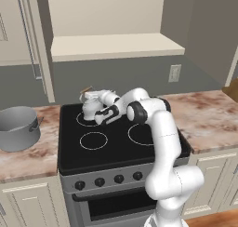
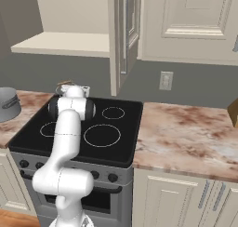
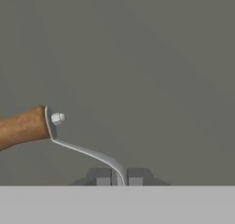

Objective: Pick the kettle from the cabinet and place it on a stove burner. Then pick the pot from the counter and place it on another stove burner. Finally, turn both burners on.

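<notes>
Pot (image 1: pixel 17 127) sits on counter (image 1: pixel 28 158) left of stove (image 1: pixel 116 149). Kettle (image 1: pixel 90 105) stands on rear-left burner (image 1: pixel 88 119), upright. Gripper (image 3: pixel 118 177) pinched tight on thin wire of kettle handle (image 3: pixel 69 142), beside its brown wooden grip. Open cabinet (image 1: pixel 114 44) shelf above stove, bare.

A home kitchen: black stove (image 1: pixel 118 137), marble-look counter (image 1: pixel 209 116) (cream cupboards (image 2: pixel 186 12) above).
</notes>
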{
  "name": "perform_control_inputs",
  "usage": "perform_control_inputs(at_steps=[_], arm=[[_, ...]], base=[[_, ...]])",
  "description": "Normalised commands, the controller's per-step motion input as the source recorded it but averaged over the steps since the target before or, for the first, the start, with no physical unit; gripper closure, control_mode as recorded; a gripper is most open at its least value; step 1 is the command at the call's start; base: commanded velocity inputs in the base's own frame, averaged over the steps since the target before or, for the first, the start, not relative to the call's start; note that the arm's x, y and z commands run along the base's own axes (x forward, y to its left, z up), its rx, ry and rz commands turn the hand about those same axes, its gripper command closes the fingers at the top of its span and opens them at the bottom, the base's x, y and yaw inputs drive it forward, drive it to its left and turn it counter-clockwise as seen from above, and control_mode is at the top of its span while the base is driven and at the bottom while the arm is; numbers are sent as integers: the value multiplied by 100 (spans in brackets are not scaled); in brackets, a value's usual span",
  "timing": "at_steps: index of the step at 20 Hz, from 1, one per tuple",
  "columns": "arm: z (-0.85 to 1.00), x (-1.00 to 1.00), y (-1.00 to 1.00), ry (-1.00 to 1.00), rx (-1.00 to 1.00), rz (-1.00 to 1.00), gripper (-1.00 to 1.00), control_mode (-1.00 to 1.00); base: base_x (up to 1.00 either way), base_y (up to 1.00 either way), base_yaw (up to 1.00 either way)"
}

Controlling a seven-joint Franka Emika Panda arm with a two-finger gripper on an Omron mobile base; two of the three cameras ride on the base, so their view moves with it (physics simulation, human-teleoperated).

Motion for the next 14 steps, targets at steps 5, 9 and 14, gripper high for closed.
perform_control_inputs(at_steps=[5, 9, 14], arm=[[-28, 0, 9, -2, 0, 0, 100, -100], [-24, 0, 12, -4, 0, 0, 100, -100], [-31, 0, 21, -3, -1, 0, -100, -100]], base=[[0, 0, 0], [0, 0, 0], [0, 0, 0]])
